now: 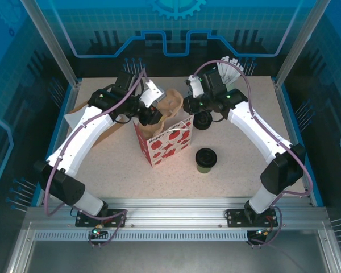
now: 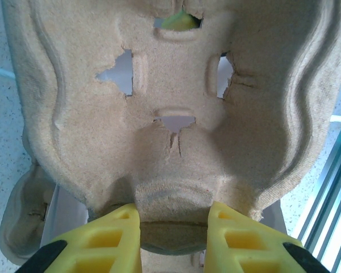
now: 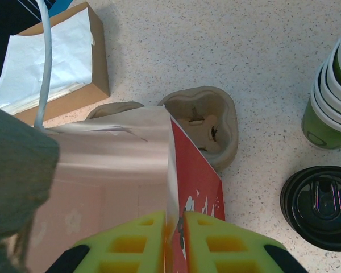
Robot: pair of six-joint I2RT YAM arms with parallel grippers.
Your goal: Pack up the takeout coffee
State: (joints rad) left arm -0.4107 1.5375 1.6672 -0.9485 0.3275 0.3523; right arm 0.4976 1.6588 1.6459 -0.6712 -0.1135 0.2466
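Find the takeout coffee (image 1: 206,160) standing upright on the table (image 1: 159,182), long axis vertical, black lid pointing straight up and base flat on the surface. Sits right of the gift bag (image 1: 165,139) and a little nearer, apart from it, touched by neither gripper. See the bag standing open-mouthed, white with red shapes outside, pale paper walls inside (anything lower down hidden below the rim in the right wrist view). See the right gripper (image 3: 174,239) closed tight, pinching the bag's far right rim. See the left gripper (image 2: 173,227) clamped on the edge of a pulp cup carrier (image 2: 176,114), holding it just beyond the bag's far side, with speckled table showing through the torn holes in its wells; it is lifted clear of the table. Note a cardboard box (image 3: 96,68) at the left holding white napkins (image 3: 45,57), a stack of black lids (image 1: 203,120) just right of the bag's far corner, nested green cups (image 3: 321,122) set one inside another, and toward the far edge a cup of white sticks (image 1: 230,68).
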